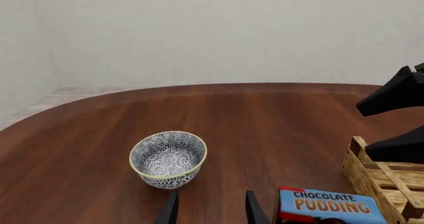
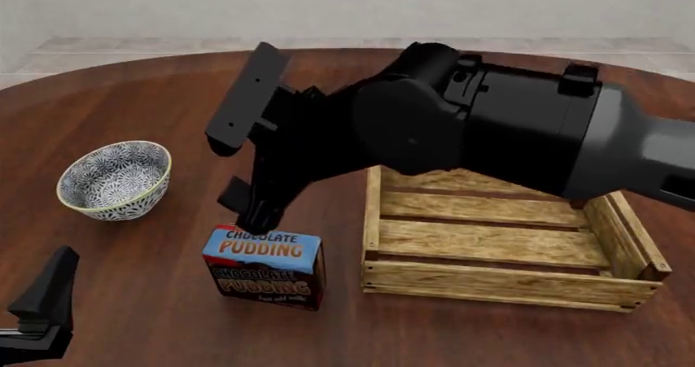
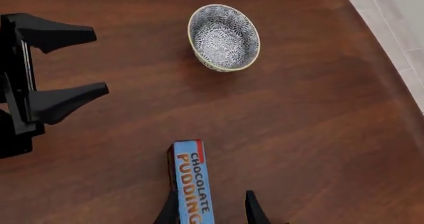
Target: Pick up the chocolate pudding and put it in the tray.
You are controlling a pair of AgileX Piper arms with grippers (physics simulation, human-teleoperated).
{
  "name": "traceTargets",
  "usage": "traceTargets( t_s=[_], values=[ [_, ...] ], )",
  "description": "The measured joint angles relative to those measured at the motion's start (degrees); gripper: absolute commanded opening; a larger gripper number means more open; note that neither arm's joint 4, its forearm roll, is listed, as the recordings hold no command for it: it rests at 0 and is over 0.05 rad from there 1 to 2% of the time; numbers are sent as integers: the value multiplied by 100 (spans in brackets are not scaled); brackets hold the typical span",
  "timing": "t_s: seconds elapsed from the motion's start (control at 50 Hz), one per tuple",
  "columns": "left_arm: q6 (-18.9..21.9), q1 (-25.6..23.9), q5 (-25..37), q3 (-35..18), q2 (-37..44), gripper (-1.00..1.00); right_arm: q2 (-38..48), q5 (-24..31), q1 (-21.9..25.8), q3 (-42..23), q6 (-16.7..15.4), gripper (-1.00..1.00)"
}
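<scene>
A big round table (image 2: 163,302) of dark red-brown wood fills the room, with a pale wall behind it and light floor tiles past its far edge.

The chocolate pudding (image 2: 266,266) stands on the table near the front, just left of the tray (image 2: 500,281). It is a small box with a blue top, orange words and a dark brown front. It is beside the tray, not in it. There is a thin gap between the two. The tray is a low crate made of light wooden slats.

A round bowl (image 2: 115,179) with a blue and white pattern sits farther left and a bit farther back, well apart from the box.

The right arm is big and black. It reaches across from the right, over the tray's back left corner, and points down at the box. The right gripper (image 3: 210,206) is still above the box. In the right wrist view its two fingers are apart, with one on each side of the blue top. They do not touch the box.

The left gripper (image 1: 210,209) is low at the front left corner of the table, away from the box. Its two fingers are apart and hold nothing.
</scene>
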Motion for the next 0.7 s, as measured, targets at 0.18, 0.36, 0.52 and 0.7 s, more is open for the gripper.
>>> traceTargets(
  t_s=[0.18,0.36,0.52,0.7],
  values=[
    [0,0,0,0,0,100,38,-36,128,123,55,100],
    [0,0,0,0,0,100,41,-62,212,258,98,100],
    [0,0,0,0,0,100,12,-26,252,352,45,100],
    [0,0,0,0,0,100,-11,0,262,482,-40,100]
  ],
)
